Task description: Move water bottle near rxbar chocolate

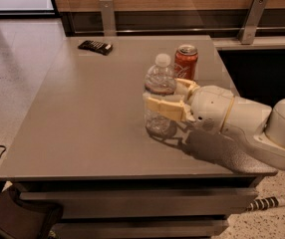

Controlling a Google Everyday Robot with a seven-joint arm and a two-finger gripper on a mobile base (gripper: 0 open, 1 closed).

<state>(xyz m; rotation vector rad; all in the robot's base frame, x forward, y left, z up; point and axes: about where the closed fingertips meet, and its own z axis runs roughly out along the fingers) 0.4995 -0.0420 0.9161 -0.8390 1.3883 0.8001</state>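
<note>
Clamping the water bottle [159,78] in its jaws mid-table [82,133], the gripper [163,95] sits well apart from the far-edge rxbar chocolate [95,47].

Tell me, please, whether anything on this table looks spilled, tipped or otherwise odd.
Nothing stands out. The water bottle stands upright with the tool closed around it, the red can stands upright behind, and the rxbar chocolate lies flat at the far edge of the table.
</note>
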